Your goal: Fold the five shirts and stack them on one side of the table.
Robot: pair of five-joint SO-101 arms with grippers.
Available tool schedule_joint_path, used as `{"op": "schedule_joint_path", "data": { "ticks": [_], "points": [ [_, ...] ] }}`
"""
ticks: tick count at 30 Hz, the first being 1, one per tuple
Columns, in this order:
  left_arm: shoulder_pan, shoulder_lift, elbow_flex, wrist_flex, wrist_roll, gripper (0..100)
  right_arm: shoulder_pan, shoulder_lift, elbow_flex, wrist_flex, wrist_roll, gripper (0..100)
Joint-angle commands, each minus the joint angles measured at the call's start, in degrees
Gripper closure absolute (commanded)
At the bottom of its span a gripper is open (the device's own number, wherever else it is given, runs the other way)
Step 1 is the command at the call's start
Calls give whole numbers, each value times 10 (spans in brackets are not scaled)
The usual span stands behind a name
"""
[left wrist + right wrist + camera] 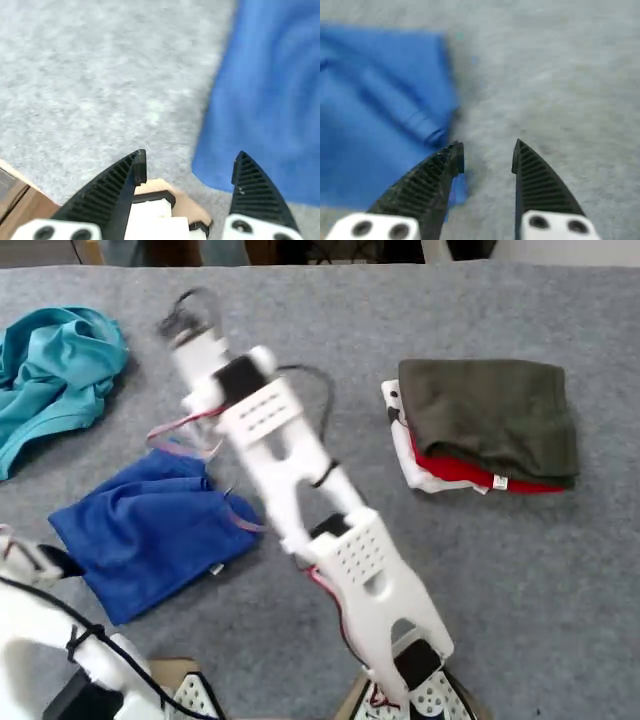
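Table (520, 620) is covered in grey, felt-like, faintly mottled cloth. Blue shirt (150, 530) lies left of centre in a rough, slanted rectangle; the knit is soft, with shallow creases and a small tag at one edge. Teal shirt (55, 360) is at the far left corner, unfolded and bunched in glossy ridges. At the right side there is a stack of three: olive shirt (490, 415) on top, a matte, squarish fold with rounded corners; red shirt (450, 468) shows as a thin band beneath it; white shirt (428, 480) is at the bottom, its edge sticking out toward the centre. Left gripper (190, 162) has black, ribbed, pointed fingers set wide apart with nothing between them, over bare cloth just beside a blue shirt edge, with the wooden table edge (15, 210) close by. Right gripper (487, 152) has the same ribbed fingers, parted moderately and gripping nothing, at a corner of the blue shirt. Right arm (300, 480), made of white plastic links, slants across the table centre.
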State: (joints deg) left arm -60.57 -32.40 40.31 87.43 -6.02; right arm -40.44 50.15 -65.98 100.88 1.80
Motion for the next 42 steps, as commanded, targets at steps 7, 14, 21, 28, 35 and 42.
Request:
{"op": "schedule_joint_path", "data": {
  "ticks": [7, 14, 21, 28, 35, 42],
  "points": [
    [-56, -11, 11, -74, 7, 715, -39, -56, 102, 0, 92, 825],
    [-55, -10, 15, -84, 8, 715, -42, -53, 71, -11, 127, 825],
    [-55, -10, 14, -84, 8, 715, -72, -27, 68, -54, 166, 825],
    [-56, -10, 14, -84, 8, 715, -74, 16, 67, -96, 171, 825],
    [-56, -10, 15, -84, 8, 715, -72, 37, 67, -98, 171, 829],
    [-56, -10, 15, -84, 8, 715, -55, 42, 48, -113, 171, 953]
  ]
}}
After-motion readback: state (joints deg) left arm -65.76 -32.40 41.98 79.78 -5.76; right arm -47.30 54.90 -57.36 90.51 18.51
